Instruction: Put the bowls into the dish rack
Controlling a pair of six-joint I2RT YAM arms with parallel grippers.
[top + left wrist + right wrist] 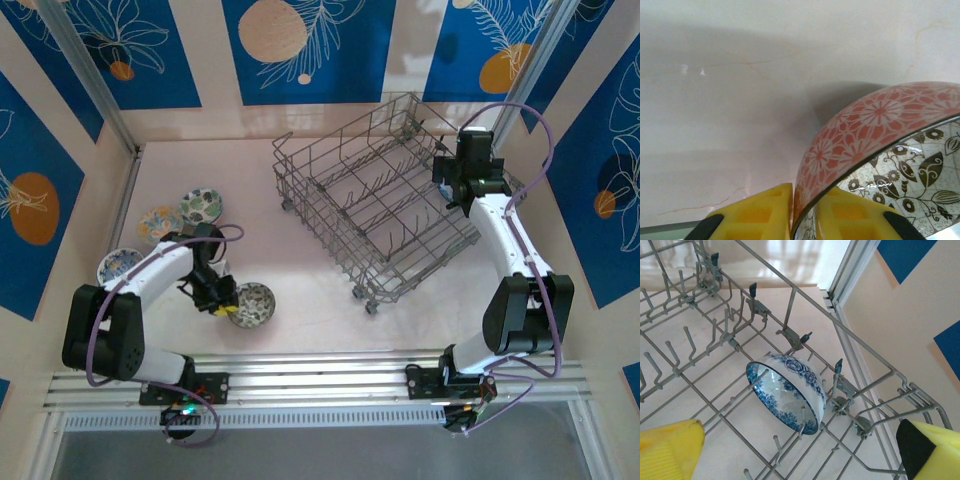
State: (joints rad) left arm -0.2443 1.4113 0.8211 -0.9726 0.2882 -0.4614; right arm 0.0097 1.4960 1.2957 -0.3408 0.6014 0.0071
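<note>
Setting was a robot test cell rather than a home kitchen: a pale, marble-look desk [300,310] boxed in on three sides by cream walls [210,60] hung with blue printed panels [310,45], metal posts [90,75] in the corners. Two arms [505,240] were bolted to a ribbed aluminium rail [320,375] at the near edge, purple cables [540,150] looping off them. A wire dish rack [375,200] and painted bowls [200,205] sat straight on the desk.

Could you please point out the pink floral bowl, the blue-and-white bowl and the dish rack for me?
pink floral bowl [875,120]: left wrist view, on its patterned outer wall.
blue-and-white bowl [802,374]: right wrist view, on its outer wall.
dish rack [320,230]: top external view, on its left side wall.
</note>
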